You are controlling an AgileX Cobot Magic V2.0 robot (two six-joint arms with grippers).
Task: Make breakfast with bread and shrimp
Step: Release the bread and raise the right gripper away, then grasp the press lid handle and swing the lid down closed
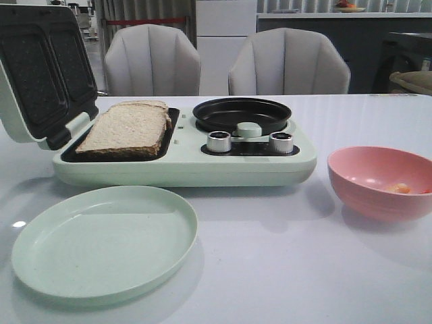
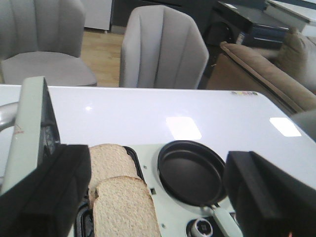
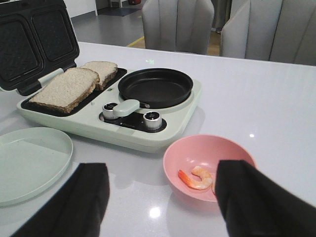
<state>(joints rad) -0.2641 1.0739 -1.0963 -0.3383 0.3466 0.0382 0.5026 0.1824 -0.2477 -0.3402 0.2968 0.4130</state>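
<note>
A pale green breakfast maker (image 1: 182,165) is set on the white table (image 1: 270,270), toward the far left part of it. Its lid (image 1: 40,74) is swung up and back at the left end, the dark ridged plates inside being shown.

Two slices of bread (image 1: 128,128) are laid on the open sandwich plate, one behind the other, the nearer slice overlapping the farther. Brown crusts are seen along their edges.

On the right half of the machine a round black pan (image 1: 241,115) is seated, with its pale green handle (image 1: 248,129) pointed toward the near edge of the table. Two silver knobs (image 1: 219,141) are placed just in front of it, one on each side of the handle.

A pale green plate (image 1: 101,243) is set near the table's front left corner, in front of the machine and apart from it.

A pink bowl (image 1: 378,179) is placed near the right edge of the table, to the right of the machine. One curled orange-pink shrimp (image 3: 197,177) is seen lying on its floor; a further piece may be hidden behind a finger.

The left gripper (image 2: 158,197) is held above the machine, its jaws spread wide apart with nothing between them. The right gripper (image 3: 163,202) is held over the near side of the table, just short of the bowl, its jaws likewise wide apart and nothing gripped.
</note>
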